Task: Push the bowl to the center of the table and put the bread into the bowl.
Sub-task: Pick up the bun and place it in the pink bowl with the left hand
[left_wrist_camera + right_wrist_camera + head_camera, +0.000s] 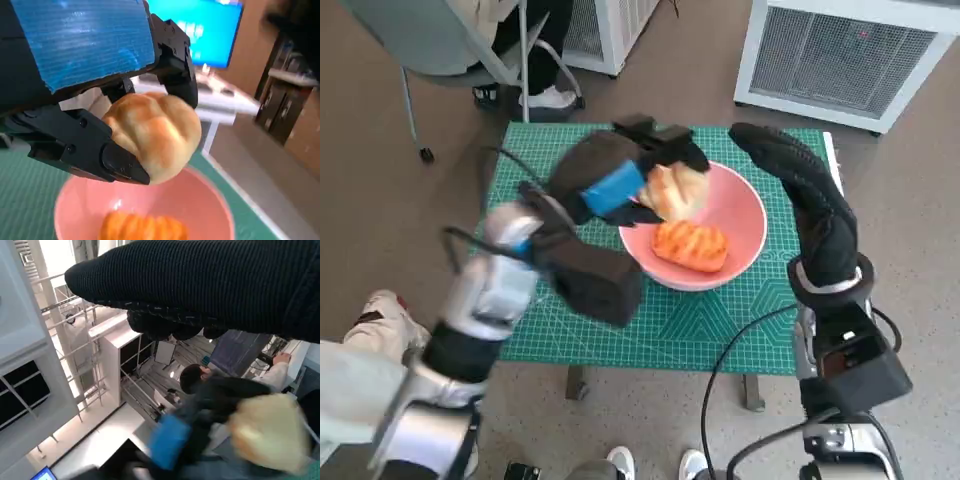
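Head view: green cutting mat (pixel 720 330) covers the small table, taking up the middle of the frame. The pink bowl (pixel 745 205) sits right of frame centre on the mat, with bare mat showing between its rim and the near, far and right edges. The widest open stretch of mat lies at lower centre and lower right; the left part is hidden under the left forearm.

Count: one bowl, two breads. One orange ridged bread (pixel 691 244) lies inside the bowl, toward its near side. The second, a pale round bread (pixel 677 188), is grasped by the left hand (pixel 620 180) over the bowl's upper-left rim. In the left wrist view the black fingers (pixel 85 145) clamp this bread (pixel 155 135) from two sides, with the bowl (pixel 210 200) and orange bread (pixel 142 227) directly beneath; the held bread is clear of the bowl.

Right hand (pixel 810 200): gloved, raised high at the right of the frame, well above the bowl's rim, fingers straight, holding nothing. It is not in contact with the rim.

Beyond the table: chair legs and a person's shoe (pixel 550 97) at upper left, a white grilled unit (pixel 840 60) at upper right.
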